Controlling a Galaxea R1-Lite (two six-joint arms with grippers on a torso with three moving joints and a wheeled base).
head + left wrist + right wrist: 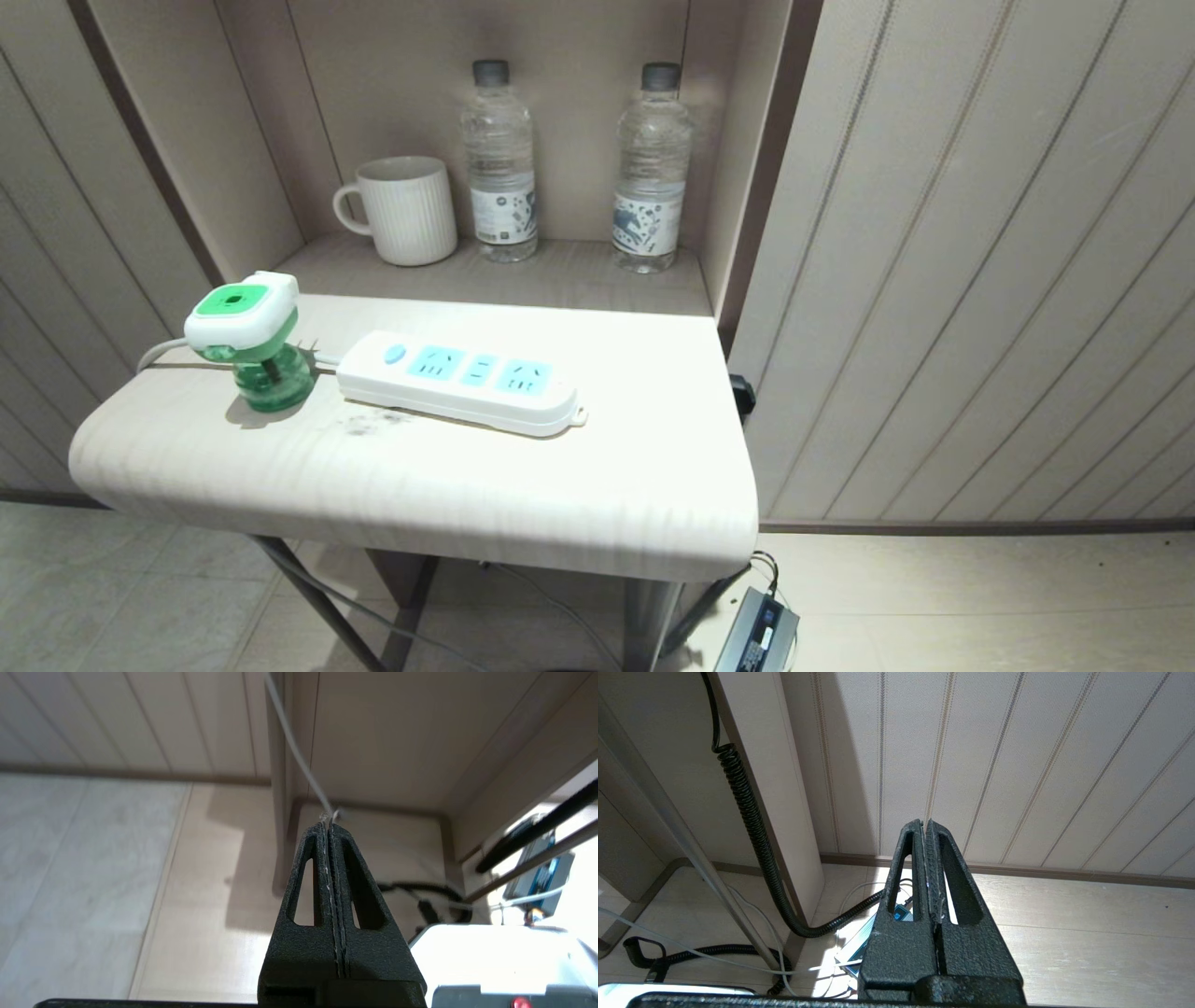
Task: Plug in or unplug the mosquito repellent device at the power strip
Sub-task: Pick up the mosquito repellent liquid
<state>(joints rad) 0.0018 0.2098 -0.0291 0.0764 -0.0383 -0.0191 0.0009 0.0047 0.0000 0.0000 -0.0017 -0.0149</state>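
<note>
Beige panelled walls back your pale tabletop point(560, 485). Mosquito repellent device point(250, 338) stands unplugged at 9 o'clock, just beside the button end of the power strip point(462, 381), all sockets free. Mug point(403, 210) and two water bottles point(499, 159) on the shelf at 12. Left end effector point(329, 823) and right end effector point(924, 823) both closed, empty, well above the floor.

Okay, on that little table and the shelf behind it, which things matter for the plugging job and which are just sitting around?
For the job:
- mosquito repellent device, standing unplugged beside the strip's button end
- power strip, all three sockets free

Just lying about:
- white mug
- two water bottles on the shelf
- black adapter on the floor
</note>
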